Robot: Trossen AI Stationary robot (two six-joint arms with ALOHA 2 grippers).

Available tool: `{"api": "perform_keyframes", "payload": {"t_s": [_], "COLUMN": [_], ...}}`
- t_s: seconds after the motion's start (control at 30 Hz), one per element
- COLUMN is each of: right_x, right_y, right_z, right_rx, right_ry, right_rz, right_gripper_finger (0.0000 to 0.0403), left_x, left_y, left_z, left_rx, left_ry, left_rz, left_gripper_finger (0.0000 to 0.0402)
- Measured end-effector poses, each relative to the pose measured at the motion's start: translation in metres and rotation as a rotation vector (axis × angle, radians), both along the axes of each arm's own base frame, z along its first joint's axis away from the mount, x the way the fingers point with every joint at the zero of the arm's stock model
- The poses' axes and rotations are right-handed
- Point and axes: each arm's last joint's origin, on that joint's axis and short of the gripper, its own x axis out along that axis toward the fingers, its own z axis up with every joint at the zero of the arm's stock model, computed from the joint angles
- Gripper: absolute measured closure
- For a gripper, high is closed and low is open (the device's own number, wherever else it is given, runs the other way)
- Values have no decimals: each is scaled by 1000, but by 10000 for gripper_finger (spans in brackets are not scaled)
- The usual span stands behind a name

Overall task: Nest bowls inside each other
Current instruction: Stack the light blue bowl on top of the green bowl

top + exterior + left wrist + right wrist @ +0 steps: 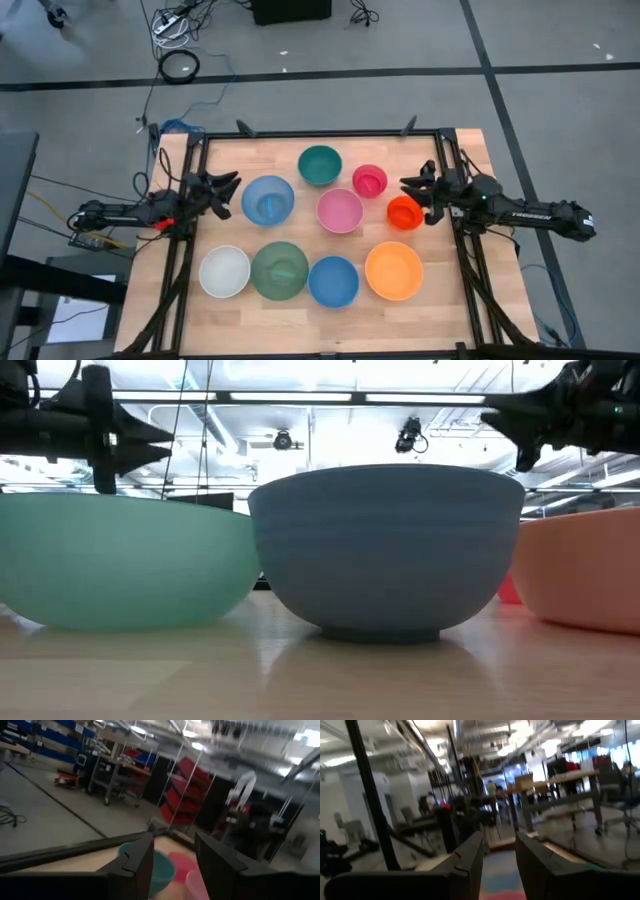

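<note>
A light wooden counter [240, 310] edged by a black frame [320, 134] stands on a grey floor [560, 110] crossed by dark lines. Beyond its far edge lie a coiled black cable [180, 66], a white power strip [168, 24] and a black box [291, 10]. The room behind shows red shelving [187, 785], a wheeled workbench [117, 775] and ceiling strip lights [300, 398].
</note>
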Motion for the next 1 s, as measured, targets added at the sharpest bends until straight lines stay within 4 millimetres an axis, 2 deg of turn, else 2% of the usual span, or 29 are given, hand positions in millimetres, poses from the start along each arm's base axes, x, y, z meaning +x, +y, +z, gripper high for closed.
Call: {"api": "perform_keyframes", "payload": {"t_s": [0.23, 0.33, 0.5, 0.63, 0.8, 0.9, 1.0], "right_x": [-4, -7, -8, -2, 7, 16, 27], "right_y": [1, -2, -8, -11, -14, -17, -24], "right_z": [11, 16, 14, 19, 52, 71, 86], "right_rx": [-119, -209, -145, -131, -121, -77, 8], "right_ry": [-103, -140, -106, 74, 301, 438, 564], "right_rz": [-39, -165, -360, -400, -426, -430, -569], "right_gripper_finger": [298, 298, 298, 301, 308, 309, 309], "left_x": [-6, -7, -8, -8, -5, -1, 7], "left_y": [0, 1, 1, 0, 1, 0, -1], "left_z": [16, 20, 21, 25, 32, 37, 43], "left_rx": [-18, -1, 42, 57, 84, 173, 278], "left_ry": [-193, -225, -208, -177, -63, 35, 145], "left_rz": [3, 10, 25, 1, 40, 72, 66], "left_gripper_finger": [249, 249, 249, 249, 249, 249, 249]}}
